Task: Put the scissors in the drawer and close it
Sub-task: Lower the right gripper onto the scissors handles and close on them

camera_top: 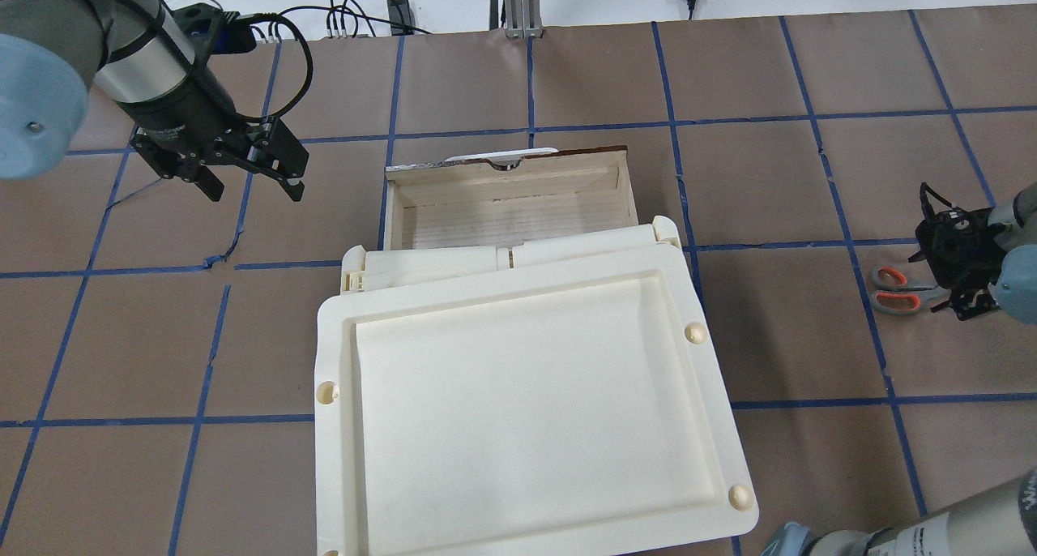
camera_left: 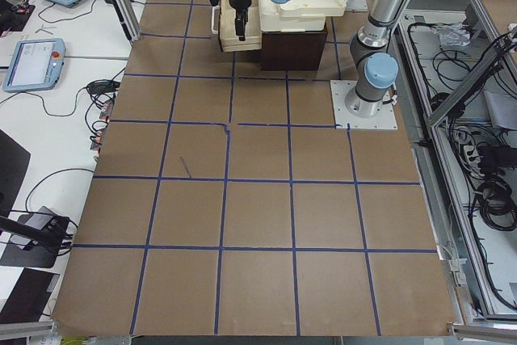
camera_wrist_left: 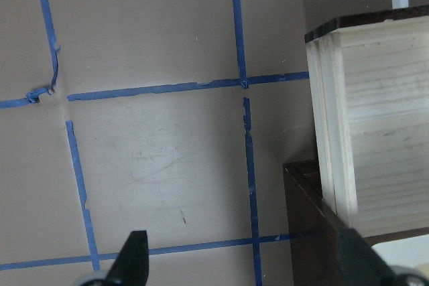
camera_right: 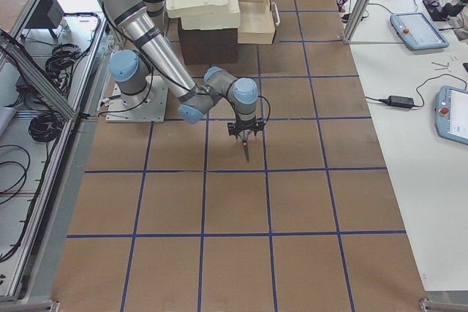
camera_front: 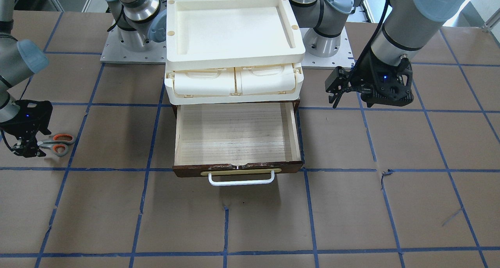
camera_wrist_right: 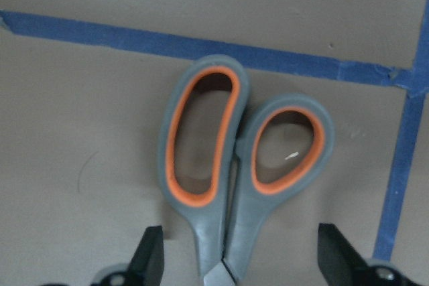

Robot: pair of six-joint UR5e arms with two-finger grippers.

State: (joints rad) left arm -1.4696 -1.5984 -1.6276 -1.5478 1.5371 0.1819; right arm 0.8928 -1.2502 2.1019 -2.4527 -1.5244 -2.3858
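Observation:
The scissors (camera_front: 58, 143) lie flat on the table far to my right, grey handles with orange lining pointing toward the drawer; they also show in the overhead view (camera_top: 891, 290). My right gripper (camera_wrist_right: 244, 266) is open and low over them, one finger on each side of the neck below the loops (camera_wrist_right: 238, 165), not touching. Its body hides the blades from overhead. The drawer (camera_front: 234, 135) is pulled open and empty, with pale wood inside, a dark front and a white bar handle (camera_front: 241, 180). My left gripper (camera_top: 255, 185) is open and empty, above the table beside the drawer's left side (camera_wrist_left: 375, 98).
A cream plastic tray (camera_front: 234, 29) sits on top of the cabinet, above two cream compartments (camera_front: 203, 82) that are shut. Both arm bases stand behind the cabinet. Brown paper with blue tape lines covers the table (camera_front: 351, 213).

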